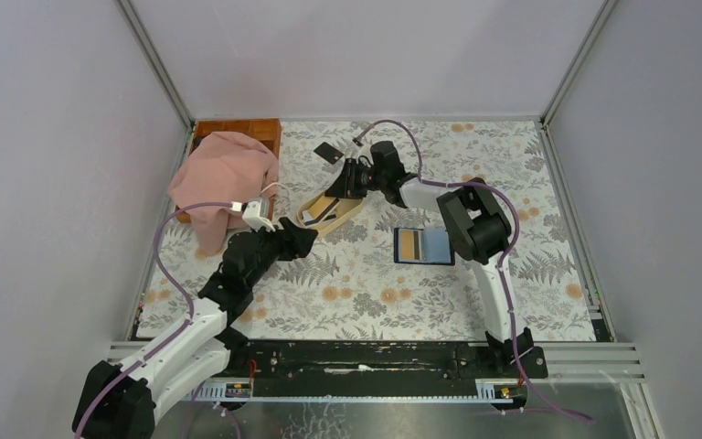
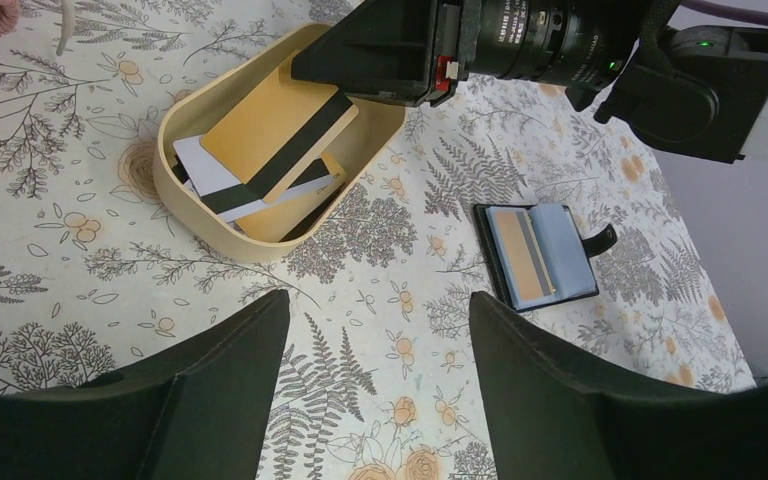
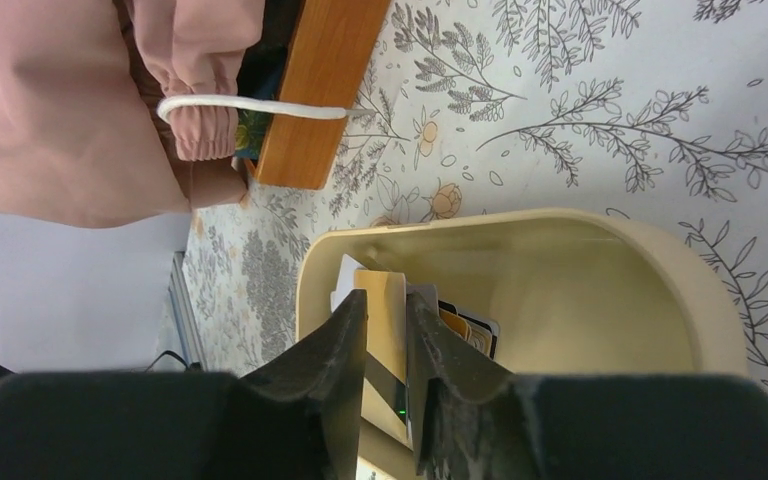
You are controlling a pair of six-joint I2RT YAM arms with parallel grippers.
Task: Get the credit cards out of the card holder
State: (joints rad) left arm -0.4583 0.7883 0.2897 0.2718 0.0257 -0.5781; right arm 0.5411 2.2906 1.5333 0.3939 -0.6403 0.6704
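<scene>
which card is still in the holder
The gold card with a dark stripe, tucked into the open card holder; most of the other cards lie piled in the beige dish.

you are looking down into a small booth closed on three sides. the back wall (image 1: 366, 55), the left wall (image 1: 46, 183) and the right wall (image 1: 658, 183) are plain, matt panels of pale lilac-grey. a slim metal post (image 1: 157, 62) runs up each back corner. the table (image 1: 375, 306) fills the bottom of the booth, under a white cover printed with grey ferns and small orange flowers. along its near edge you see a black strip (image 1: 375, 358) set against a ribbed aluminium rail (image 1: 594, 361). the light is soft and even, and the shadows are faint.
</scene>
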